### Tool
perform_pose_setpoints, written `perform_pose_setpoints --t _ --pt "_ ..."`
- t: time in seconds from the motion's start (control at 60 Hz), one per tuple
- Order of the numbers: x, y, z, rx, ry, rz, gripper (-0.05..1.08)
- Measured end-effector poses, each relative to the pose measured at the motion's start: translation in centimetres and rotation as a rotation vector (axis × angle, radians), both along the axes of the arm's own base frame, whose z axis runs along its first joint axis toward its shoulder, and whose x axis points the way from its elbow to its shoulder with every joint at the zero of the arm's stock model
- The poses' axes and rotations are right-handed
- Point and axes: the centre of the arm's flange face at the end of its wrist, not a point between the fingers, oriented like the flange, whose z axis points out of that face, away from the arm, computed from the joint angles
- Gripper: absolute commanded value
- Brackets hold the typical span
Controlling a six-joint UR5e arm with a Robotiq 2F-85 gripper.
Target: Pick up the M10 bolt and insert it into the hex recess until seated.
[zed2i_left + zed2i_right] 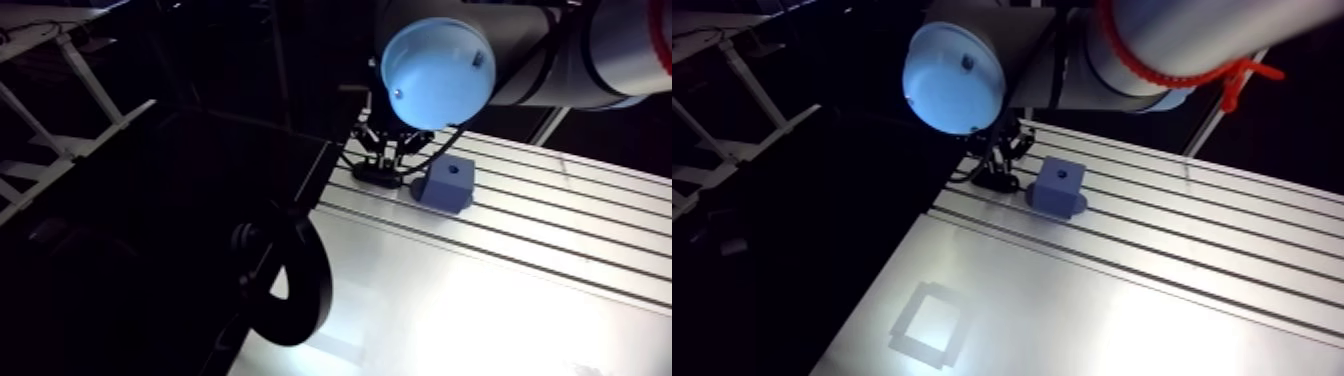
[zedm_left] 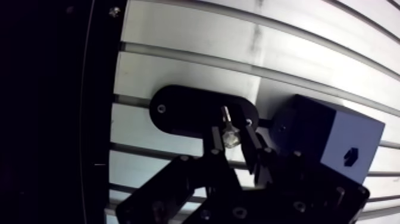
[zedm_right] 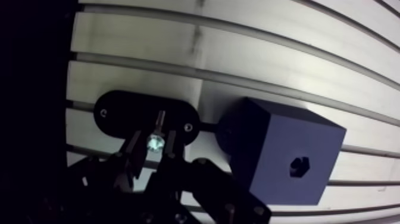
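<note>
Gripper is down low, its two fingers open on either side of the hex head of the M10 bolt, not yet clamping it. The bolt is upright, shank down on the black oval holder. Just beside the holder sits the blue block, its hex recess on the face turned toward the wrist, all on the slotted table. To do this step well, I'd lift straight up along the shank so nothing drags, hold the bolt square, then match flats to recess before pushing.
</note>
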Motion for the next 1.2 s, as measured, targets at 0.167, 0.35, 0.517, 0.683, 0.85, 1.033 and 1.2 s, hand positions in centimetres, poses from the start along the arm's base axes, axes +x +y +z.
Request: perform_pose_setpoints --t 0.167,0.35,0.517,0.683,0.85,1.033,1.2 --pt "-0.01 -0.01 0.0 -0.001 0.0 0.0 0.69" --pt "-0.02 -0.02 0.02 -0.002 0.0 0.0 0.69" --pt "-0.04 -0.03 0.06 -0.002 0.001 0.001 0.7" --pt "-0.06 -0.05 0.07 -0.003 0.001 0.001 0.7" --pt "-0.05 -0.05 0.02 -0.003 0.0 0.001 0.71" --pt "-0.04 -0.06 0.04 -0.004 0.0 0.002 0.74" --pt "-0.03 -0.03 0.3 -0.005 0.004 0.001 0.75"
